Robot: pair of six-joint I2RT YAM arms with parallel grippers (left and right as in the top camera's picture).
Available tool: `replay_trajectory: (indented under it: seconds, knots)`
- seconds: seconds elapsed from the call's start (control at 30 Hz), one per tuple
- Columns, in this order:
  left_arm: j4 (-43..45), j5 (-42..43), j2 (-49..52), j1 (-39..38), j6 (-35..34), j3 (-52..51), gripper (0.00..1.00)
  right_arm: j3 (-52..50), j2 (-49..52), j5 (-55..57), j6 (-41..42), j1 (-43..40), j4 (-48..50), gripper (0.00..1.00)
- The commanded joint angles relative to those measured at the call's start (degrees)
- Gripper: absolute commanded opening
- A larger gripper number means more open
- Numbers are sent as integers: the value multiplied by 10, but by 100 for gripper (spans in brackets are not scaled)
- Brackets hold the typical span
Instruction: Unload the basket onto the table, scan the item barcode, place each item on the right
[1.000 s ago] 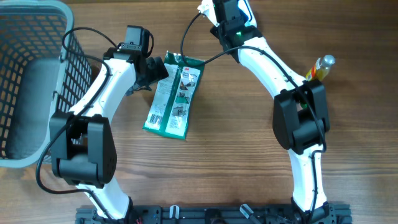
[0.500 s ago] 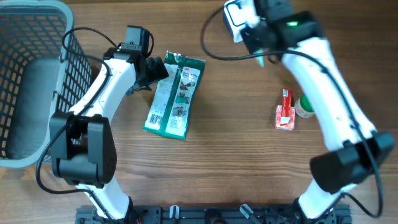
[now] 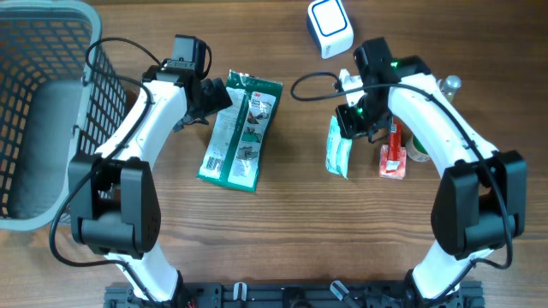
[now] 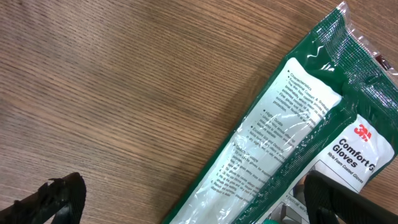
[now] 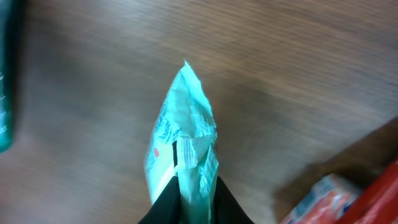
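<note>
A pale teal packet (image 3: pixel 338 156) hangs from my right gripper (image 3: pixel 347 120), which is shut on its upper edge, just left of a red pack (image 3: pixel 391 156). In the right wrist view the packet (image 5: pixel 183 140) points away from the black fingers (image 5: pixel 166 206) and a small barcode strip shows on its side; the right gripper (image 5: pixel 196 202) pinches it. A white scanner with a blue face (image 3: pixel 330 28) lies at the back of the table, apart from the packet. My left gripper (image 3: pixel 208 96) stands open at the top left edge of a green gloves pack (image 3: pixel 240 130), raised above that edge.
A grey wire basket (image 3: pixel 38 111) fills the left side. A bottle with a round cap (image 3: pixel 445 85) and a green-topped item (image 3: pixel 419 147) sit under the right arm. The red pack (image 5: pixel 373 196) lies close to the right of the held packet.
The right arm has swung from the back edge down toward the middle right, and the teal packet now shows in its jaws. The scanner is uncovered. The left arm has not moved.
</note>
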Motion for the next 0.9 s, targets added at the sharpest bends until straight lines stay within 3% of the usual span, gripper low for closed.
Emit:
replay_trajectory:
  seconds: [0.0,0.07,0.1,0.4,0.5,0.63,0.87]
  knots:
    - [0,-7,-8,2,3,7,100,-23,3,84,57,1,54,43]
    - [0,-7,-8,2,3,7,100,-24,3,76,119,2,85,57]
    - [0,-7,-8,2,3,7,100,-24,3,58,144,5,98,58]
    - [0,-7,-8,2,3,7,100,-36,4,44,274,86,131,54]
    - [0,-7,-8,2,3,7,100,-61,4,44,309,102,157,64]
    - [0,-7,-8,2,3,7,100,-123,4,42,408,116,213,65]
    - [0,-7,-8,2,3,7,100,-184,4,92,423,115,244,59]
